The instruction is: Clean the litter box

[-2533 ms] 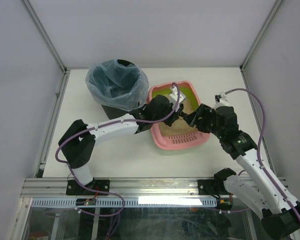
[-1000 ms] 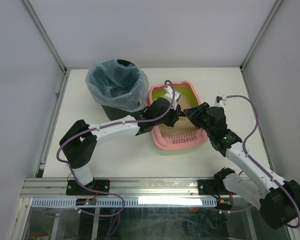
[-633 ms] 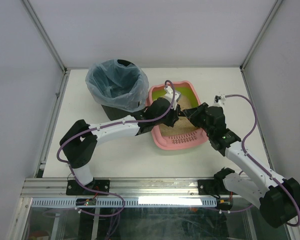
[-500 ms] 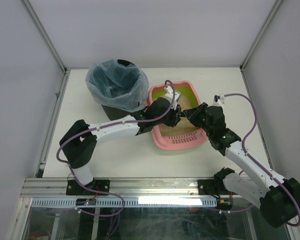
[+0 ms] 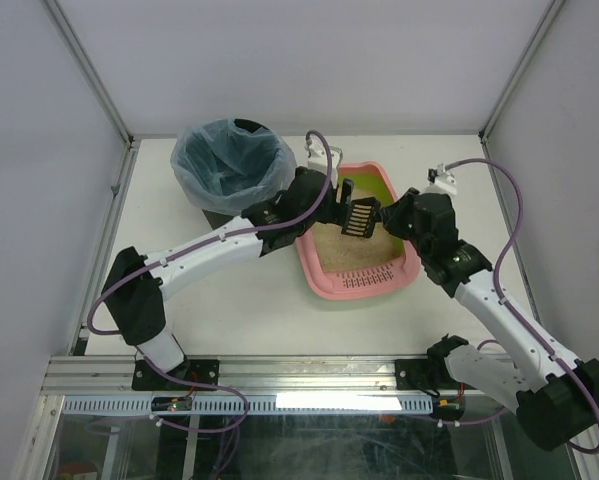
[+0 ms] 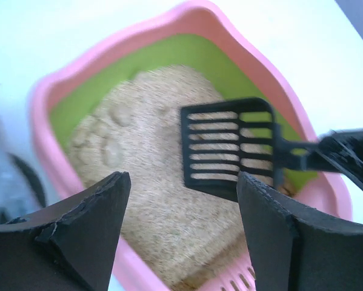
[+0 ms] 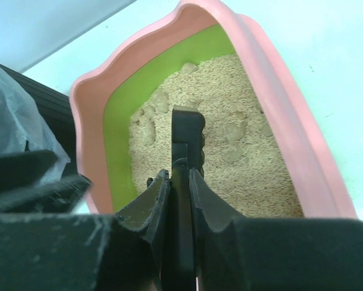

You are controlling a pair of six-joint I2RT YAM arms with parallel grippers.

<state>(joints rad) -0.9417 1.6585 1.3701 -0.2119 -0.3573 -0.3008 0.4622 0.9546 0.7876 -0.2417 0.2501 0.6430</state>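
The litter box (image 5: pixel 324 288) lies on the white tabletop (image 5: pixel 229 300) just to the right of the bin (image 5: pixel 229 175). Its far left corner comes close to the bin's wall, but whether they touch cannot be told. Its long axis runs near to far, leaning a little toward the bin at the far end, and the slotted ledge (image 5: pixel 364 281) points toward the arm bases. It is a smooth pink plastic tray, a rounded rectangle with a wavy far rim and a lime-green inner lining. The tan litter (image 7: pixel 229 176) inside is grainy, with several pale lumps (image 7: pixel 234 129) on its surface.

The bin is round and black, lined with a crinkled, translucent blue bag.

The right claw (image 7: pixel 180 182) is clamped on the handle of a black plastic scoop (image 6: pixel 229 148). The scoop's flat blade, cut with rows of slots, points toward the bin over the far half of the litter.

The left claw (image 6: pixel 182 182) hangs over the tray's bin-side edge, its dark fingers (image 6: pixel 84 230) spread apart with nothing between them.
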